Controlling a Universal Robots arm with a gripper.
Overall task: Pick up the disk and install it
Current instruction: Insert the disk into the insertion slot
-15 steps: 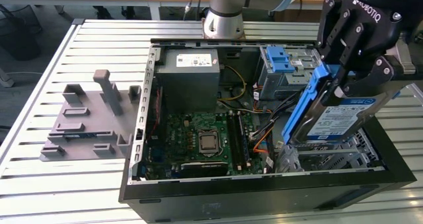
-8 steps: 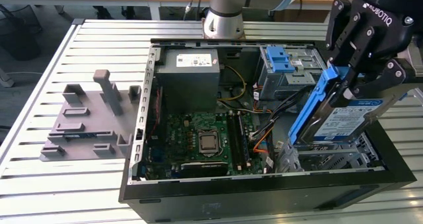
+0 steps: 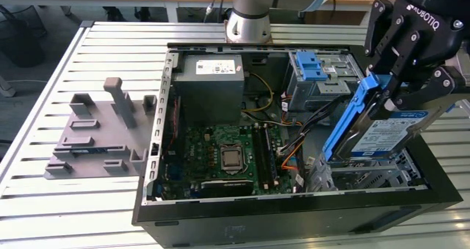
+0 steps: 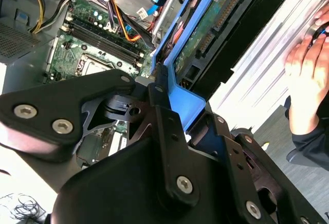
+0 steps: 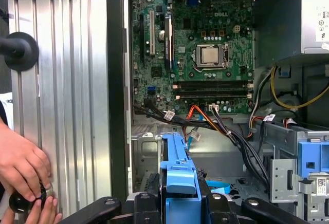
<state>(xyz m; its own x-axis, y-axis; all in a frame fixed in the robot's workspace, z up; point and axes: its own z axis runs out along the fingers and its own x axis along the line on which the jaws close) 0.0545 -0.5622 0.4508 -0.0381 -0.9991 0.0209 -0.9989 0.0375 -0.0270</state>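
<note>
The disk is a silver hard drive with a blue-and-white label and a blue plastic edge frame. It hangs tilted, nearly on edge, over the metal drive cage at the front right corner of the open computer case. My gripper is shut on the disk's upper end. In the second wrist view the disk's green circuit-board underside runs away from my black fingers. The first wrist view has the blue frame between the fingers, above the case floor.
Inside the case lie the green motherboard, a grey power supply box, loose cables and a drive bay with a blue latch. A grey fixture stands at the exterior view's left. A person's hand rests on the slatted table beside the case.
</note>
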